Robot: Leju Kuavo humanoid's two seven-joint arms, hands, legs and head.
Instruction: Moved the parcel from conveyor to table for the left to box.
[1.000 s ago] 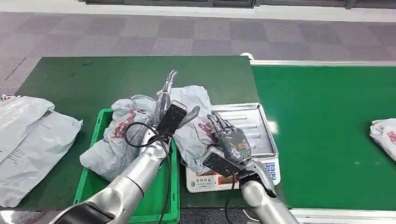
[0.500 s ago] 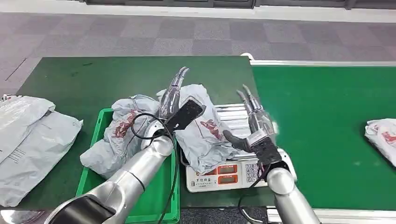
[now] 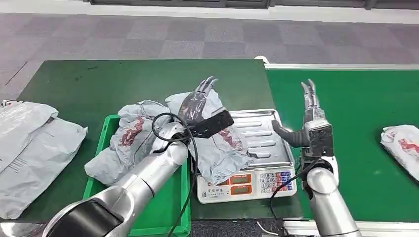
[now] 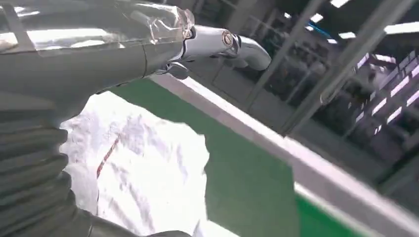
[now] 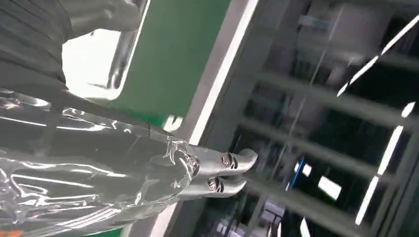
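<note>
Since a second ago my right hand (image 3: pixel 310 116) has lifted off the parcel (image 3: pixel 217 140) and swung out to the right; it now stands beside the scale (image 3: pixel 257 163), over the edge of the conveyor (image 3: pixel 356 148), fingers straight and pointing up, thumb stuck out toward the tray, holding nothing. My left hand (image 3: pixel 197 103) has tipped further over and now hovers above the parcel with its fingers stretched forward and apart. From the head view I see nothing gripped in it, and the left wrist view shows the fingers (image 4: pixel 237 44) extended above the white plastic.

The parcel, a crumpled grey bag with red print, lies half on the scale's steel tray and half over the rim of the green bin (image 3: pixel 99 177). A second grey bag (image 3: pixel 126 143) sits in the bin, touching it. Flat grey mailers (image 3: pixel 34 148) lie on the table (image 3: pixel 99 84) at far left. Another parcel (image 3: pixel 402 145) has ridden slightly leftward on the conveyor at far right.
</note>
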